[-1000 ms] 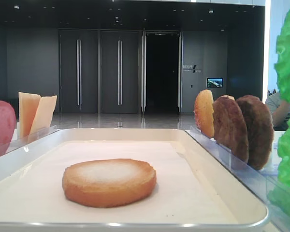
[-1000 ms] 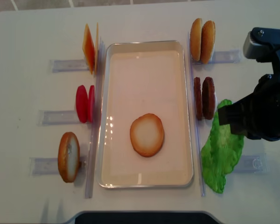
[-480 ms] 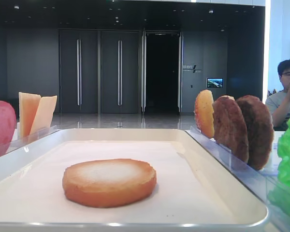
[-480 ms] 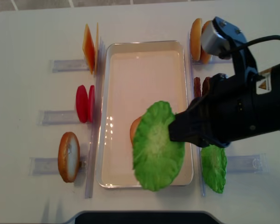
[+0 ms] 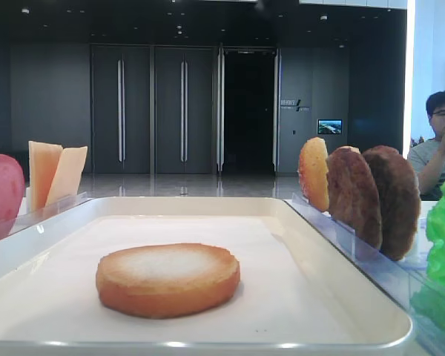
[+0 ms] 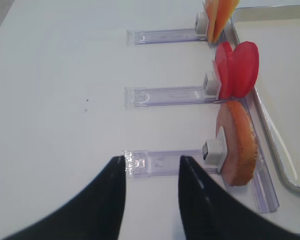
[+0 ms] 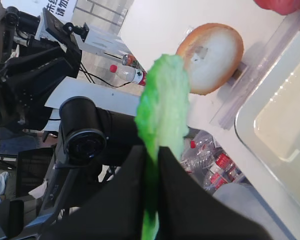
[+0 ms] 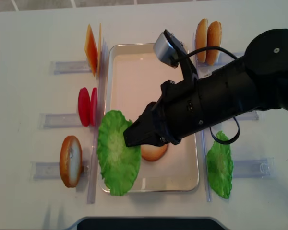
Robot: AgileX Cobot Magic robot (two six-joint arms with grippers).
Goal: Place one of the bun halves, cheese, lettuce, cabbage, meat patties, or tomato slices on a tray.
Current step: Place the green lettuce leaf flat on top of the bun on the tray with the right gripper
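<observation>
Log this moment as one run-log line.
stage: carrying | right gripper: jaws shut on lettuce leaf | leaf: over tray's left edge | bun half: flat in tray | left gripper: jaws open, nothing held

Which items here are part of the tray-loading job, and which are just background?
Job:
- lettuce pinched in right gripper
- tray
- bun half already on tray
- spare lettuce, meat patties, tomato slices, cheese, racked bun halves

Background:
- man with phone
- water bottles on floor
- dark doors

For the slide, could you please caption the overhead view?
Right arm's fingers hold a lettuce leaf over the tray's left edge, a bun half partly hidden beneath.
</observation>
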